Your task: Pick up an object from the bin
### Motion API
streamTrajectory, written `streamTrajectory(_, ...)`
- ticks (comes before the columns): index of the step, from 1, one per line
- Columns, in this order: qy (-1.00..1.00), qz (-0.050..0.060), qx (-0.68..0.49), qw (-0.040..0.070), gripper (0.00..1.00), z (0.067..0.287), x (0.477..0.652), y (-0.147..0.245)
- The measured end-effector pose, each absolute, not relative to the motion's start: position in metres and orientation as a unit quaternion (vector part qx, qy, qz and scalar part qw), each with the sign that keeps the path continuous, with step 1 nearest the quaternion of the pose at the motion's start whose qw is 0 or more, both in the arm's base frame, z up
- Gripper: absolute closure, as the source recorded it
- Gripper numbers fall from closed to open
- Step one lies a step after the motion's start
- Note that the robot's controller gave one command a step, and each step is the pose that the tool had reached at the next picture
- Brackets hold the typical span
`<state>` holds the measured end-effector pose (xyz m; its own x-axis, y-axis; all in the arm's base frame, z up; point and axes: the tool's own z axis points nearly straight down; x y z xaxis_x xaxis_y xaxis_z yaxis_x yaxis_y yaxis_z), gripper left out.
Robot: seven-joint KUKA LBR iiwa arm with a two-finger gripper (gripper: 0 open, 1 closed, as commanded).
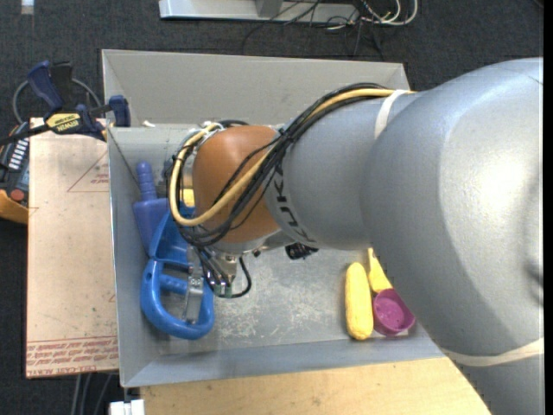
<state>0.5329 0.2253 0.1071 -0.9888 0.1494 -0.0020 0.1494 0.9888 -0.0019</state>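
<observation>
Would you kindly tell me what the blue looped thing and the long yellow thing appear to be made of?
Blue looped thing: probably moulded plastic, glossy, with soft highlights along its rounded rim. Long yellow thing: likely plastic or rubber, duller, bumpy, evenly coloured.

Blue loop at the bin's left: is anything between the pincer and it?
Nothing visible does. The pincer is right at the blue loop; the yellow corn cob and purple cup lie apart, at the bin's right.
</observation>
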Motion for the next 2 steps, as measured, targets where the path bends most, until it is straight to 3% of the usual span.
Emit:
streamTrajectory(1, 0.997, -0.001, 0.075, 0.0, 0.0, 0.107, 0.531, 0.226)
streamTrajectory(2, 1.0, 0.0, -0.022, 0.004, 1.0, 0.092, 0.521, 0.182)
